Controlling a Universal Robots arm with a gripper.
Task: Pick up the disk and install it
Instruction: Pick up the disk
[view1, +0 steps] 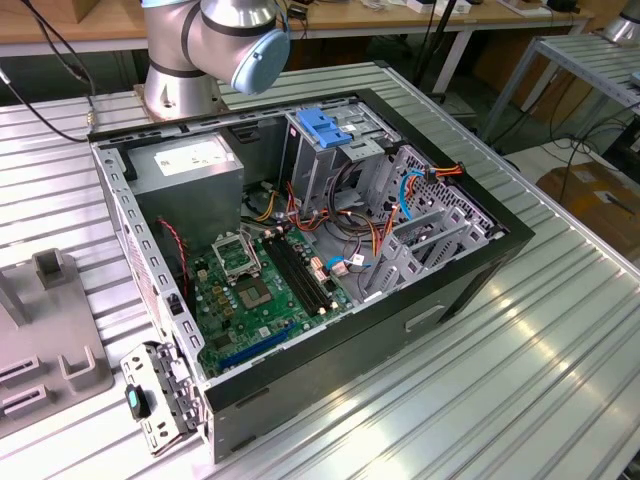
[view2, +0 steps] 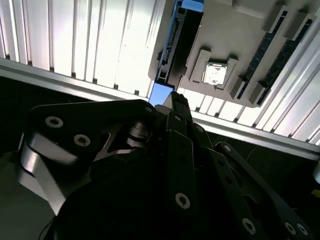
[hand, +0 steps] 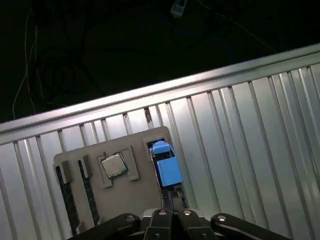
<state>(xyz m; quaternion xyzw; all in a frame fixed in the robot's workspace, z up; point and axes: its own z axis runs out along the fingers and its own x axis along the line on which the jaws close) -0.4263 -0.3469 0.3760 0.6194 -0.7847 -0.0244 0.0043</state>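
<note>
The claw (hand: 169, 196) hung above the grey tray (hand: 75, 159) on the ribbed surface (hand: 240, 125), closed and seemingly empty. The disk (hand: 167, 167) stood on edge in the tray's end slot. A good grasp would open wide, centre across the disk's flat sides, then lift straight. The tray held one disk, one processor (hand: 114, 166) and two memory sticks (hand: 64, 195).

No text can be read on anything.

In the first wrist view the claw (hand: 170, 197) hides one end of the disk (hand: 167, 169).
</note>
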